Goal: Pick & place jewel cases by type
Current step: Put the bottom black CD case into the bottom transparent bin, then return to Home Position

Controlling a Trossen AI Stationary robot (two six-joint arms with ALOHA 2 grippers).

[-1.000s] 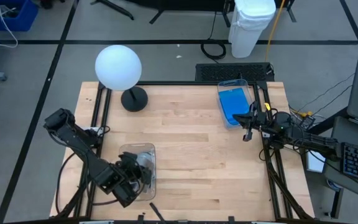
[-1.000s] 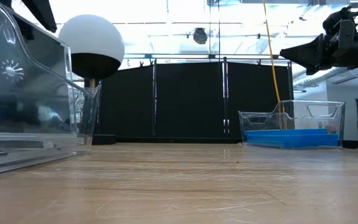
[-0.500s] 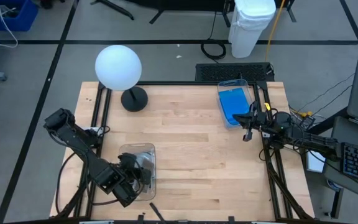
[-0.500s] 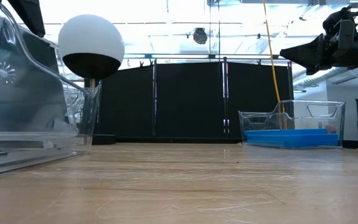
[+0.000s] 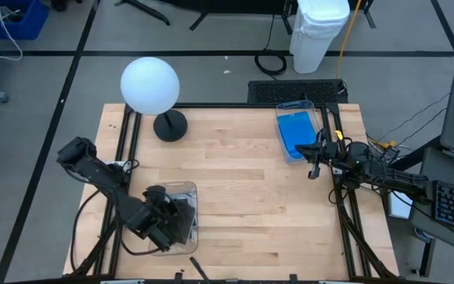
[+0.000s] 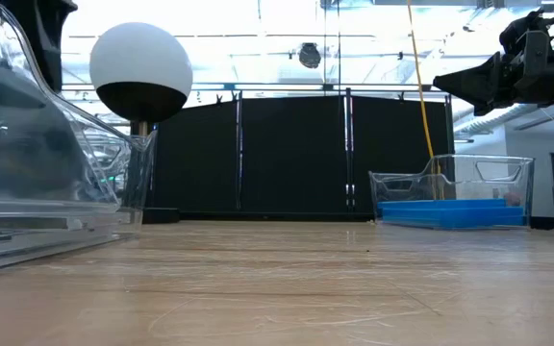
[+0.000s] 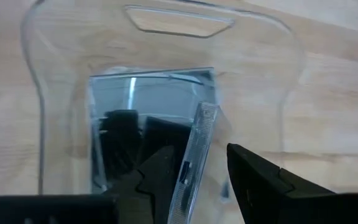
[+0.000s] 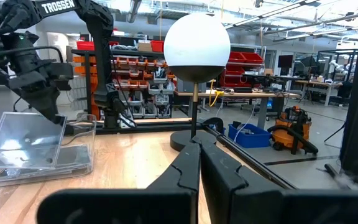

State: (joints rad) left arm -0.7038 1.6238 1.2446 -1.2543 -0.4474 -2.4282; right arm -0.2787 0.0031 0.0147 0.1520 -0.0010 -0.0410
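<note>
On the wooden desk (image 5: 243, 197) a clear case (image 7: 194, 155) stands tilted in the near clear bin (image 5: 173, 192), clamped between the left gripper's (image 7: 197, 171) fingers; blue cases (image 5: 295, 130) lie in the far bin (image 5: 284, 147); the right gripper (image 5: 312, 163), fingers closed, hovers beside it.

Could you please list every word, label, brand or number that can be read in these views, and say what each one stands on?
"TROSSEN": white letters on the dark left arm, seen in the right wrist view.
The jewel cases in the near bin and in the far bin show no readable print.
Nothing else is legible; the shelf bins behind the table are too small to read.
</note>
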